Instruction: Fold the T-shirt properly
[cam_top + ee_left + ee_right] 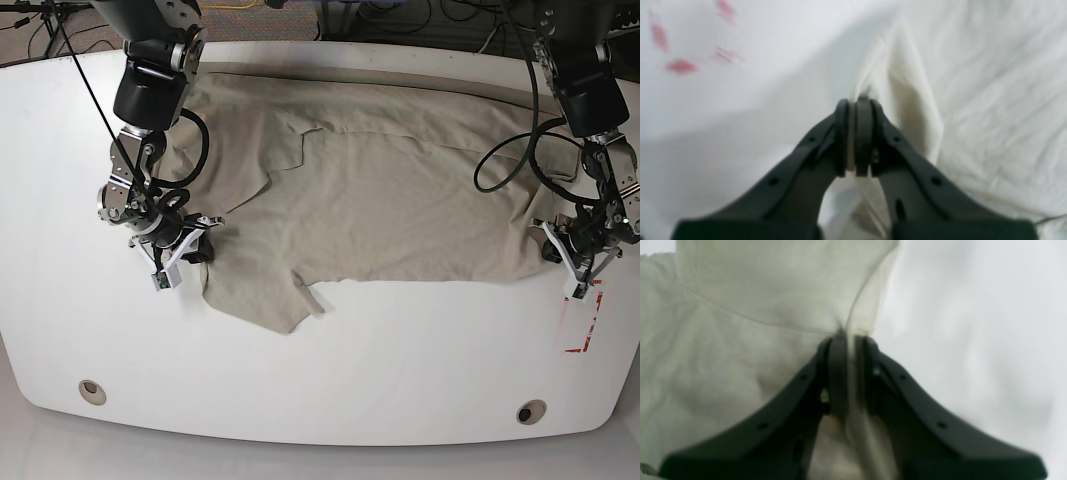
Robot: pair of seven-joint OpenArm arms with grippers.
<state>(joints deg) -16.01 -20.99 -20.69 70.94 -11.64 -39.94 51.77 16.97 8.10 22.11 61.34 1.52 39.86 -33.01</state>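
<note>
The beige T-shirt (400,200) lies spread and wrinkled across the white table (330,380), with part of it folded over near the upper left. At the shirt's right edge my left gripper (553,245) is shut on the cloth. The left wrist view shows its fingertips (856,101) pinching a raised fold of the T-shirt (990,100). My right gripper (203,240) is shut on the shirt's left edge. In the right wrist view the T-shirt (740,340) is pulled taut into that gripper's closed tips (846,338).
Red tape marks (585,330) sit on the table near the left gripper and show blurred as red marks (680,65) in the left wrist view. Two round holes (92,390) (531,411) lie near the front edge. Cables (500,165) hang from both arms.
</note>
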